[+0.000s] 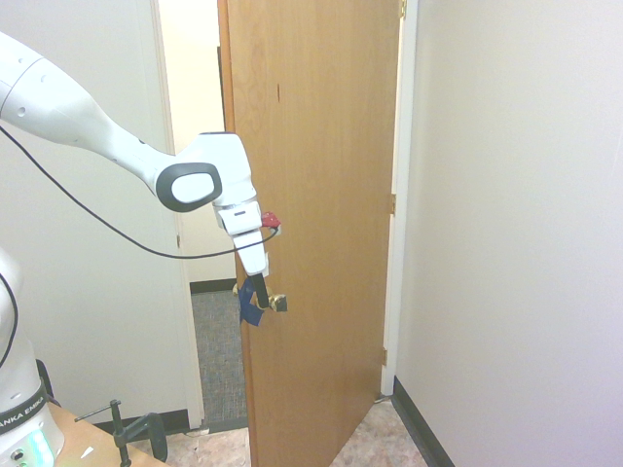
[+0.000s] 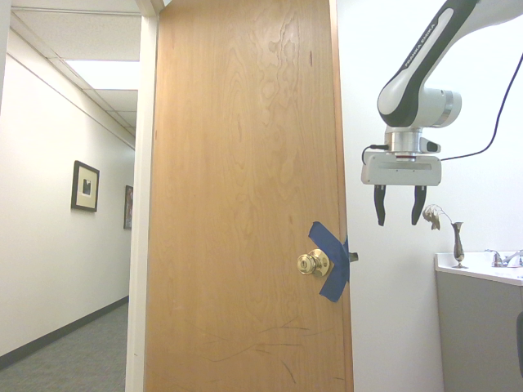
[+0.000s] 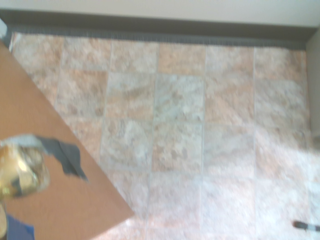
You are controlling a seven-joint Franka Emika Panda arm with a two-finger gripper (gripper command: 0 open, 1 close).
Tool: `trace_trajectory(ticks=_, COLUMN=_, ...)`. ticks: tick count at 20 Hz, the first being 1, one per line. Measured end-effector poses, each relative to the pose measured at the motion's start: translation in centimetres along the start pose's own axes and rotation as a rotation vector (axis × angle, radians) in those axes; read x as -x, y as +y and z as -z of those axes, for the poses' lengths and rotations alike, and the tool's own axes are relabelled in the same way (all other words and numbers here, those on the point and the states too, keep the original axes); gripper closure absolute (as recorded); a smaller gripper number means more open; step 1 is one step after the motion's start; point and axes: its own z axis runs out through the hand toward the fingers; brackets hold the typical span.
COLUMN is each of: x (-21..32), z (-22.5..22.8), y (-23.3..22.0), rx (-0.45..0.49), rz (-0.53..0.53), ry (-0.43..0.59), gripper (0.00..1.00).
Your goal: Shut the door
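Approach step, no contact yet. Left to right in second exterior view: hallway with framed pictures (image 2: 85, 187) on wall, then door (image 2: 245, 204) standing partly open, brass knob (image 2: 313, 263) and blue tape (image 2: 331, 261) near its free edge, then hand (image 2: 400, 214) hanging beside that edge, above knob height, released, fingers spread and holding nothing, apart from the wood. Far right, tabletop (image 2: 482, 269) with small vase (image 2: 458, 245). Wrist view looks down on tiled floor (image 3: 200, 130) with door edge and knob at side. Next move likely calls for getting hand against the door face or edge near the knob, then pushing it round toward the frame until latched
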Motion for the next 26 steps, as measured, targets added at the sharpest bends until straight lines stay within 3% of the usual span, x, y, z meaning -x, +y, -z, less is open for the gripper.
trace_trajectory(ticks=7, x=3.4, z=-2.7, y=-3.5, rx=-0.042, rz=0.071, ry=-0.003, gripper=0.00)
trace_trajectory(ticks=12, x=8.8, z=-2.3, y=-6.6, rx=-0.057, rz=0.268, ry=-0.015, gripper=0.00)
trace_trajectory(ticks=26, x=8.8, z=-2.3, y=-6.6, rx=-0.057, rz=0.268, ry=-0.015, gripper=0.00)
